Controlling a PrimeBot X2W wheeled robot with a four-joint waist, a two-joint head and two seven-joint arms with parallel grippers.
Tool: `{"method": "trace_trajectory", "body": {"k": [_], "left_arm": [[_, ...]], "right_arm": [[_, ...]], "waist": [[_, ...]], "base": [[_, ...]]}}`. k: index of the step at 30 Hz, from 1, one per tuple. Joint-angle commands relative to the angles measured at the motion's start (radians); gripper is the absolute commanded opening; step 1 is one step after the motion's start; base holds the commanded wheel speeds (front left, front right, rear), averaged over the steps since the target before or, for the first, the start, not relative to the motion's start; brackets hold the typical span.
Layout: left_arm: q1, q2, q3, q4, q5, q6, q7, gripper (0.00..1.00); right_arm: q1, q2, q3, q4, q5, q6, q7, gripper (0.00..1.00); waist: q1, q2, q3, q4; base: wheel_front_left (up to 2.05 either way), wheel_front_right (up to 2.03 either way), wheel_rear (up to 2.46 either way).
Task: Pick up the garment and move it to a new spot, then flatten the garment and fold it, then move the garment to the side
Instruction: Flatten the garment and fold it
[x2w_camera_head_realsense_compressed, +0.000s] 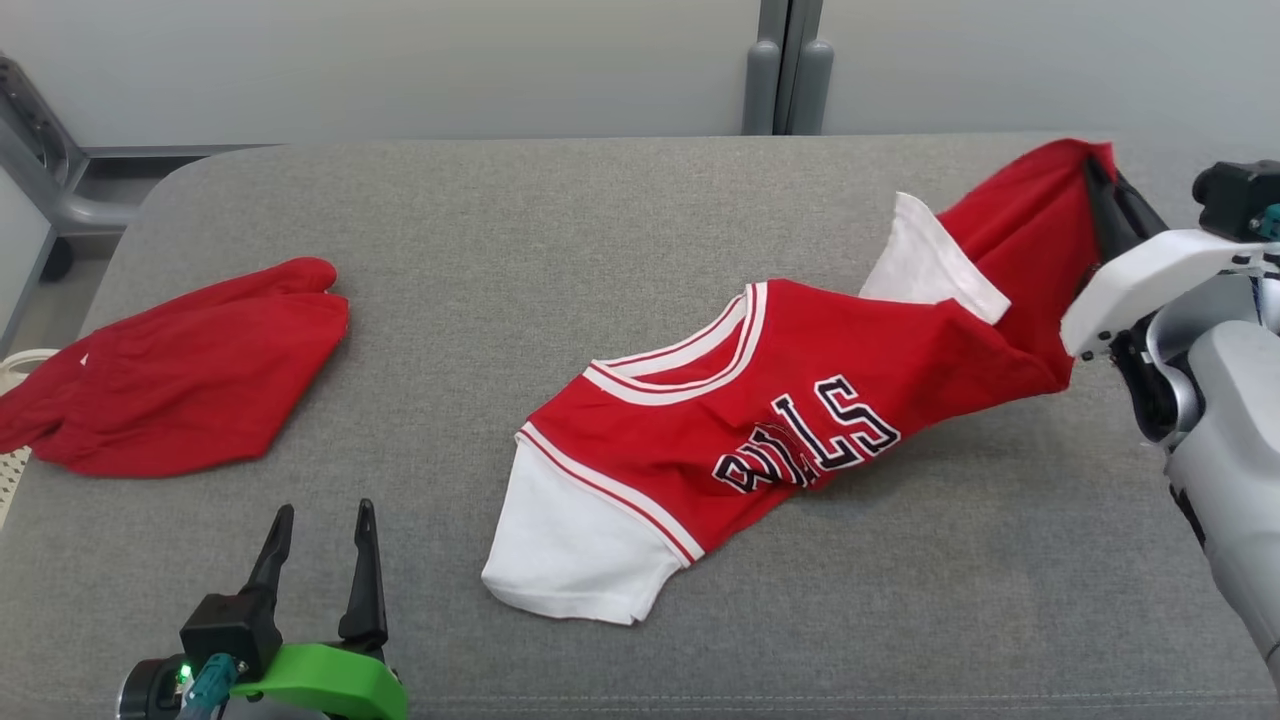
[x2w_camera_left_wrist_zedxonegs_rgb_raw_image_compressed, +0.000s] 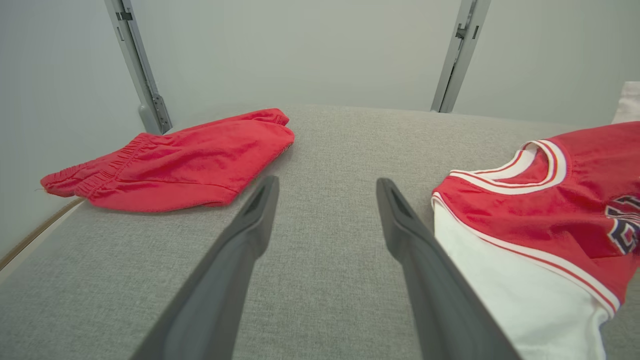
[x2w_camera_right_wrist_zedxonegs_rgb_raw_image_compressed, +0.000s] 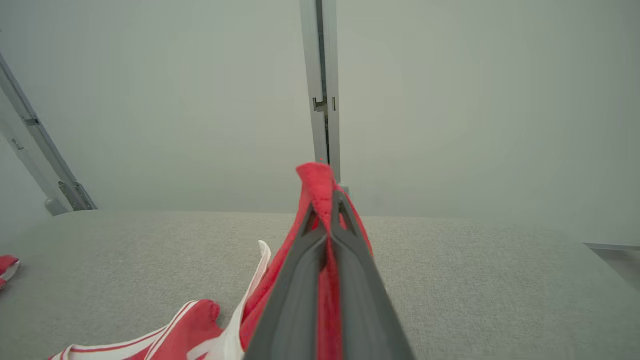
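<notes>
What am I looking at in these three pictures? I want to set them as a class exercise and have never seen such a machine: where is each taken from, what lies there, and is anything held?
This is a two-armed robot. One picture looks down from a camera on its head; the other two come from cameras on its wrists, looking along each gripper's two dark fingers. On the grey padded surface lie a red-and-white jersey and, to the robot's left, a plain red garment. The right gripper is shut on one red end of the jersey, raising it while the collar end lies on the surface. The left gripper is open and empty.
</notes>
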Motion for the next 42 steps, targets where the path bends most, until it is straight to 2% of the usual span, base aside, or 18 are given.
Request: {"method": "trace_trajectory", "body": {"k": [1, 9, 15, 21, 27, 34, 39, 42], "left_arm": [[-0.003, 0.002, -0.004, -0.002, -0.009, 0.003, -0.003, 1.0], [0.006, 0.001, -0.005, -0.001, -0.014, 0.01, -0.003, 1.0], [0.02, 0.001, -0.005, -0.007, -0.019, 0.02, -0.003, 1.0], [0.01, 0.001, -0.012, -0.01, -0.025, 0.025, -0.003, 1.0], [-0.002, 0.001, -0.026, -0.007, -0.032, 0.027, -0.003, 1.0], [-0.024, 0.001, -0.035, 0.005, -0.031, 0.019, -0.003, 1.0], [-0.029, 0.001, -0.041, 0.01, -0.027, 0.016, -0.003, 1.0], [-0.036, 0.001, -0.05, 0.015, -0.026, 0.013, -0.003, 1.0]], "right_arm": [[0.017, -0.004, -0.009, 0.02, -0.012, 0.0, 0.023, 0.0], [0.034, -0.024, -0.073, -0.059, -0.023, 0.0, 0.024, 0.0], [0.1, -0.054, -0.181, -0.225, -0.066, 0.0, 0.048, 0.0], [0.205, -0.021, -0.305, -0.423, -0.132, 0.0, 0.176, 0.0], [0.289, 0.025, -0.368, -0.508, -0.182, 0.0, 0.302, 0.0], [0.29, 0.072, -0.364, -0.472, -0.202, 0.0, 0.344, 0.0], [0.215, 0.095, -0.32, -0.381, -0.194, 0.0, 0.298, 0.0], [0.154, 0.089, -0.304, -0.281, -0.222, 0.0, 0.243, 0.0]], "waist": [[0.0, 0.0, 0.004, 0.006], [0.0, 0.0, 0.005, 0.018], [0.0, 0.0, 0.001, 0.014], [0.0, 0.0, 0.009, 0.005], [0.0, 0.0, 0.019, 0.004], [0.0, 0.0, 0.028, 0.014], [0.0, 0.0, 0.032, 0.023], [0.0, 0.0, 0.032, 0.032]], "base": [[0.0, 0.0, 0.0], [0.0, 0.0, 0.0], [0.0, 0.0, 0.0], [0.0, 0.0, 0.0], [0.0, 0.0, 0.0], [0.0, 0.0, 0.0], [0.0, 0.0, 0.0], [0.0, 0.0, 0.0]]}}
